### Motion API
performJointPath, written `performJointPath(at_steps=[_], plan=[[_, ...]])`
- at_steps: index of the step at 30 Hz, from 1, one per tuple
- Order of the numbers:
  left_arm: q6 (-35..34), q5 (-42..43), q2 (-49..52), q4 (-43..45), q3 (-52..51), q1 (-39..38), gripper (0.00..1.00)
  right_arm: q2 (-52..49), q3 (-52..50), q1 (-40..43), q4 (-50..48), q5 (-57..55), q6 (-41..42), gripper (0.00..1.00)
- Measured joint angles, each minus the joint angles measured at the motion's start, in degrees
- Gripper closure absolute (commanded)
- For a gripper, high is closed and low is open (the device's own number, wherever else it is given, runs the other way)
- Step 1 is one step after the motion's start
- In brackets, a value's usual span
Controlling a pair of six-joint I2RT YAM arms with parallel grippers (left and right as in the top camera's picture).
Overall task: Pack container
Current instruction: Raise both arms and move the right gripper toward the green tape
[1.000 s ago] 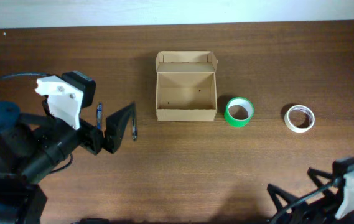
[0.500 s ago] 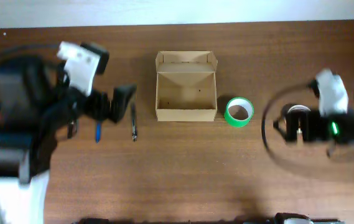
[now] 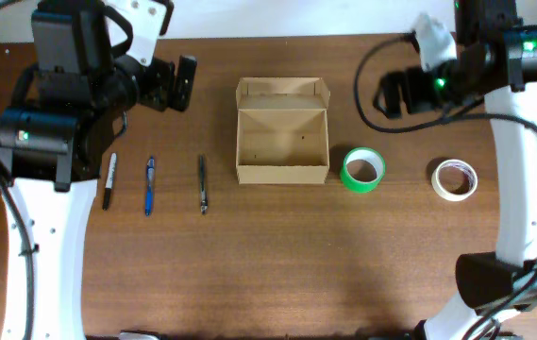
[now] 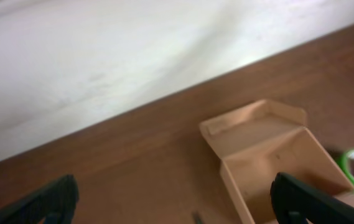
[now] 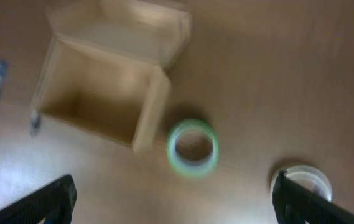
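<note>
The container [image 3: 282, 174] is an open tan cardboard box at the table's middle, its flap lid folded back, with nothing inside. It also shows in the left wrist view [image 4: 260, 127] and the right wrist view [image 5: 152, 112]. A green tape roll [image 3: 362, 170] lies just right of it, and a white tape roll [image 3: 454, 179] lies farther right. My left gripper [image 3: 176, 83] hangs high at the back left, open and empty [image 4: 173, 202]. My right gripper [image 3: 393, 92] hangs high at the back right, open and empty [image 5: 177, 202], above the green roll [image 5: 193, 148] and the white roll [image 5: 301, 183].
A black marker [image 3: 109, 179], a blue pen [image 3: 149, 185] and a black pen [image 3: 202, 183] lie in a row left of the box. A white wall runs along the table's far edge [image 4: 102, 74].
Both arms have swung back from nearer the front, left arm to the back left, right arm to the back right. All three pens are uncovered.
</note>
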State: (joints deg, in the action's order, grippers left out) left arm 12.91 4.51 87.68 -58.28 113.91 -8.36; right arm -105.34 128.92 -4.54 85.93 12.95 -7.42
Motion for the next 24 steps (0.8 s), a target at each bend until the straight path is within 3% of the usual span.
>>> performJointPath(at_steps=[5, 16, 20, 24], plan=[[0.0, -1.9, 0.7, 2.8, 0.0, 0.0, 0.01, 0.7, 5.3, -2.7, -4.3, 0.2, 0.1, 0.01], [0.0, -2.2, 0.7, 3.1, 0.0, 0.0, 0.01, 0.8, 5.5, -2.3, -8.2, 6.1, -2.0, 0.01], [-0.1, -2.2, 0.7, 1.7, 0.0, 0.0, 0.01, 0.8, 5.5, -1.8, -7.3, -3.1, 2.0, 0.03], [-0.1, -2.2, 0.7, 0.6, 0.0, 0.0, 0.01, 0.0, 5.7, 0.7, 0.5, -13.1, 6.8, 0.02]])
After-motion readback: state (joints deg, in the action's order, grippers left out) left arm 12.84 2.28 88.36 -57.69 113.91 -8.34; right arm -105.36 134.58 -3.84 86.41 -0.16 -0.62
